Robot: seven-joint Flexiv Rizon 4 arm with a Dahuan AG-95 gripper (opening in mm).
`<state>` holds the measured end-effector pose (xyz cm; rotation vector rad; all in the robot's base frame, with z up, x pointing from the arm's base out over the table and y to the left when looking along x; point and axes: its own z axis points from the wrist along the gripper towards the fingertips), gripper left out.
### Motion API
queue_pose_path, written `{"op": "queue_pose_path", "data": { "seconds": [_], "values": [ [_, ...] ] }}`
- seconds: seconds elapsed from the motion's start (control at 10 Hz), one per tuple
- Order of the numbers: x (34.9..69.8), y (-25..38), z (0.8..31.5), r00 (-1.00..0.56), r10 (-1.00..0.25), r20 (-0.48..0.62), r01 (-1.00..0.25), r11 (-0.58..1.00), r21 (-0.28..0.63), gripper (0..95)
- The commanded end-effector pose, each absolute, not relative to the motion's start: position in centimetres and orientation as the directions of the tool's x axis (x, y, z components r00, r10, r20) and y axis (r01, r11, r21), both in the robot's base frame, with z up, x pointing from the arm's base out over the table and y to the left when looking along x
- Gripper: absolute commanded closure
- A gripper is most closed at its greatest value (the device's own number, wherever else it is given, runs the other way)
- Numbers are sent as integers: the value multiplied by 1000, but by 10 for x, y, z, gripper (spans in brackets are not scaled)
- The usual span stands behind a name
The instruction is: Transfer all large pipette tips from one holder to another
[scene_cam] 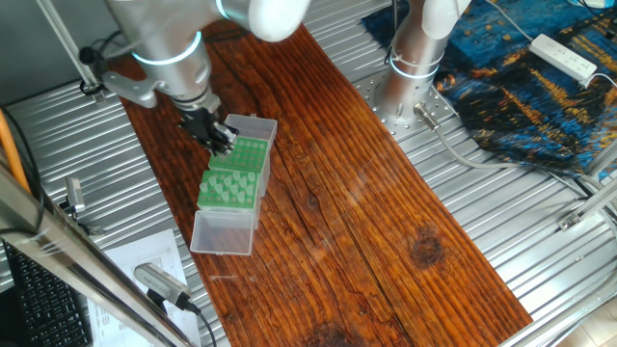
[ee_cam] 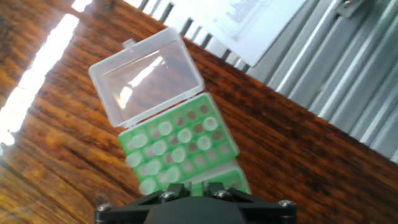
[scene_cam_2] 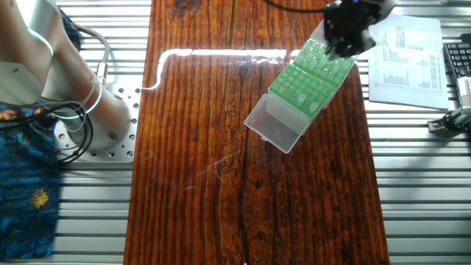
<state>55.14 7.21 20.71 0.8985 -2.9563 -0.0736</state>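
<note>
Two green holders lie end to end on the wooden board, each with a clear lid folded open. The holder (scene_cam: 229, 188) (scene_cam_2: 298, 88) (ee_cam: 186, 146) next to the lid (ee_cam: 146, 78) carries the large pipette tips (ee_cam: 168, 149) (scene_cam: 228, 185), pale cones upright in rows. The other holder (scene_cam: 248, 154) (scene_cam_2: 331, 68) (ee_cam: 227, 177) sits under my gripper (scene_cam: 224, 143) (scene_cam_2: 340, 51) (ee_cam: 194, 185). The fingers stand close together with a narrow pale gap between them. Whether a tip sits in that gap is too blurred to tell.
The arm's base (scene_cam: 415, 58) (scene_cam_2: 96, 118) stands on the ribbed metal table beside the board. A printed sheet (scene_cam_2: 408, 51) (ee_cam: 261, 25) lies past the holders. A blue patterned cloth (scene_cam: 521, 87) and a white power strip (scene_cam: 564, 56) lie at the far side.
</note>
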Motion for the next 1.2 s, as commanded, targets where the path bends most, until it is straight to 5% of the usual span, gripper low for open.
{"op": "queue_pose_path", "data": {
  "seconds": [0.1, 1.2],
  "values": [
    [555, 75, 207, -811, -584, 46, -581, 812, 64, 760],
    [556, 76, 204, -813, -580, 46, -577, 814, 70, 760]
  ]
}}
